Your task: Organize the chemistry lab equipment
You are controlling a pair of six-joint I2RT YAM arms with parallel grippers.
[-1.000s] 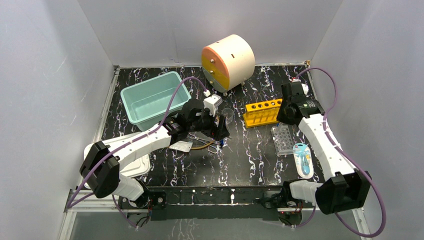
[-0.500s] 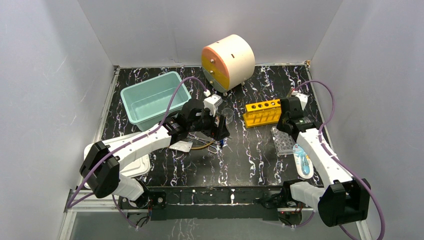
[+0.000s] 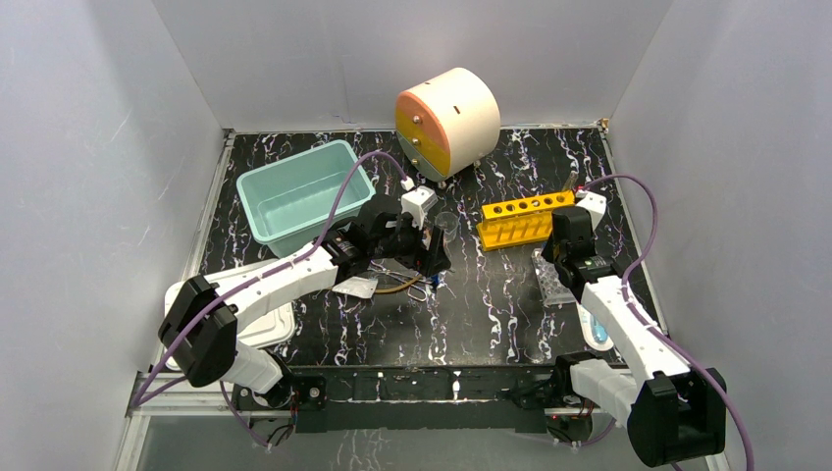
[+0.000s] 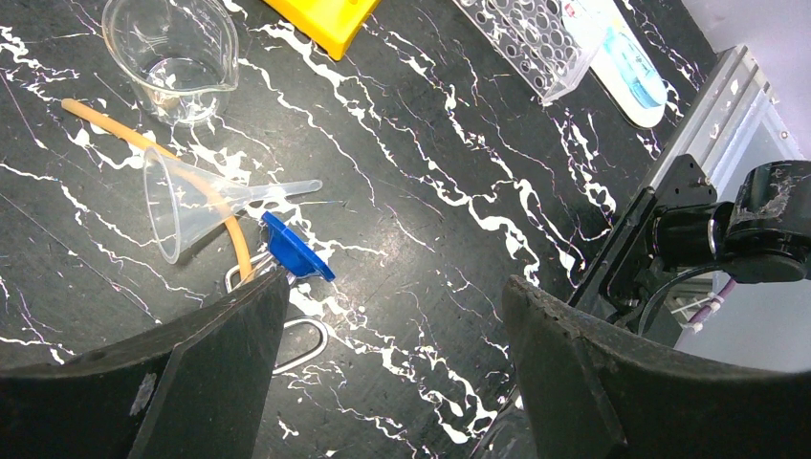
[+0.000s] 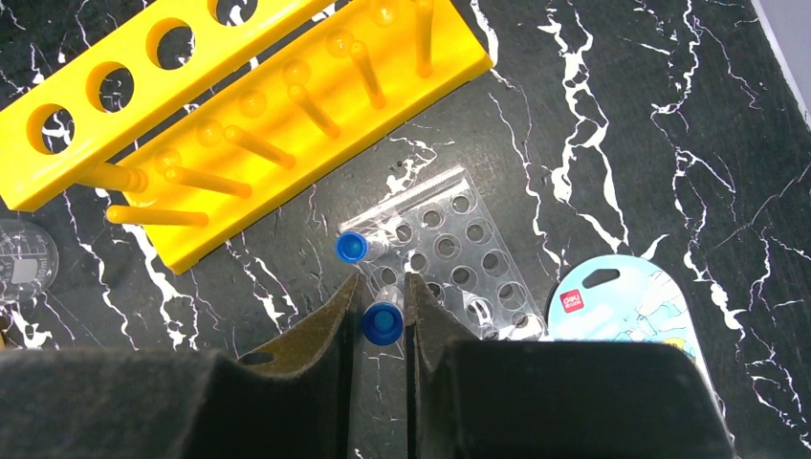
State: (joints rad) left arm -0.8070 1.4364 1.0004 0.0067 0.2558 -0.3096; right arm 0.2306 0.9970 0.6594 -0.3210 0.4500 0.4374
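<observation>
1. My right pincer is narrow, its fingers closed on a blue-capped tube. It holds the tube above the back left part of the clear well plate. A second blue-capped tube lies at that plate's corner, and the yellow holed rack stands just beside it.
2. Handling, tube: I judge it light, stiff and smooth-walled, so it is apt to pivot or slip between flat pads. The best hold is on the barrel just under the cap, with the tube kept upright for a rack hole.
3. My left pincer is wide and holds nothing. It hangs over the clear funnel, which lies on its side on the table. The funnel lies across the amber tubing, near the beaker and the loops of the metal forceps.
4. Handling, funnel: it looks thin-walled, light and probably fragile, and its cone would roll. I would take it by the stem or across the rim, with little squeeze.
5. Views: only the right wrist view shows the cap between my fingers, because the top view hides it under the arm. Only the top view shows the teal bin and the drum-shaped drawer unit.
</observation>
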